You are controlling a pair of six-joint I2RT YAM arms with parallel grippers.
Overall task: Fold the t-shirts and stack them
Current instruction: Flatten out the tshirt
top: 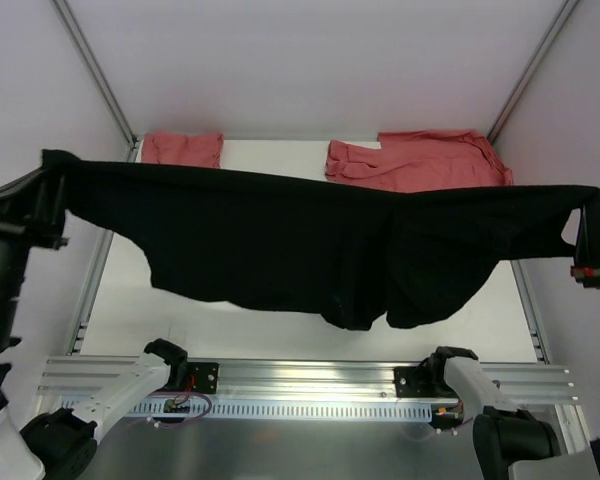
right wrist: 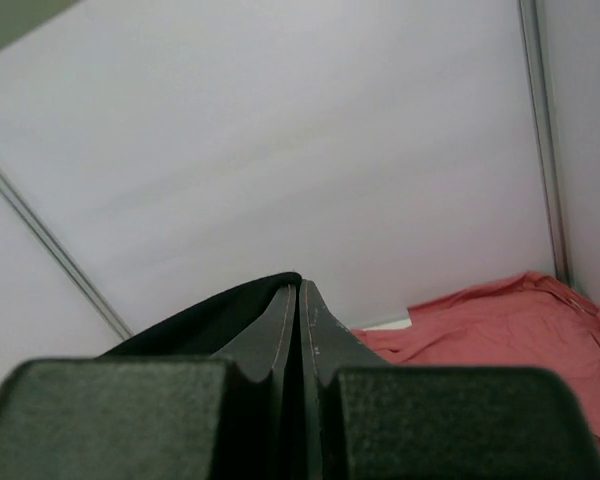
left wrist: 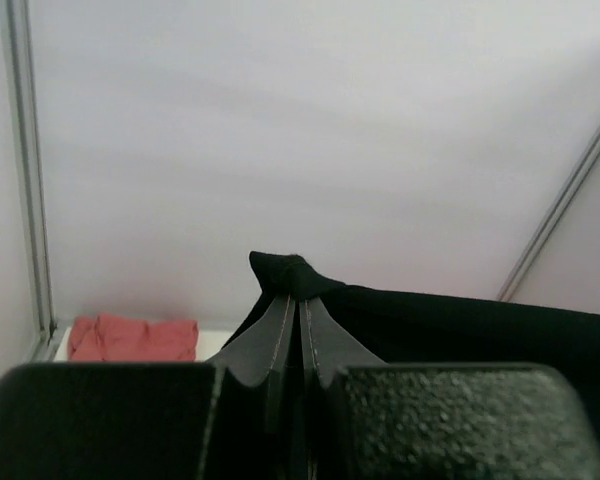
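A large black t-shirt (top: 300, 250) hangs stretched in the air across the whole table, sagging in the middle. My left gripper (top: 52, 165) is shut on its left end, high at the left wall; the cloth bunches at the fingertips (left wrist: 298, 298). My right gripper (top: 592, 200) is shut on the shirt's right end, where black cloth (right wrist: 210, 315) folds over the closed fingers. Behind the black shirt, a folded salmon-red t-shirt (top: 183, 149) lies at the back left. A crumpled salmon-red t-shirt (top: 420, 162) lies at the back right.
The white table (top: 130, 300) is framed by metal rails, with a slotted aluminium bar (top: 310, 385) along the near edge where both arm bases are bolted. White walls close in left, right and behind.
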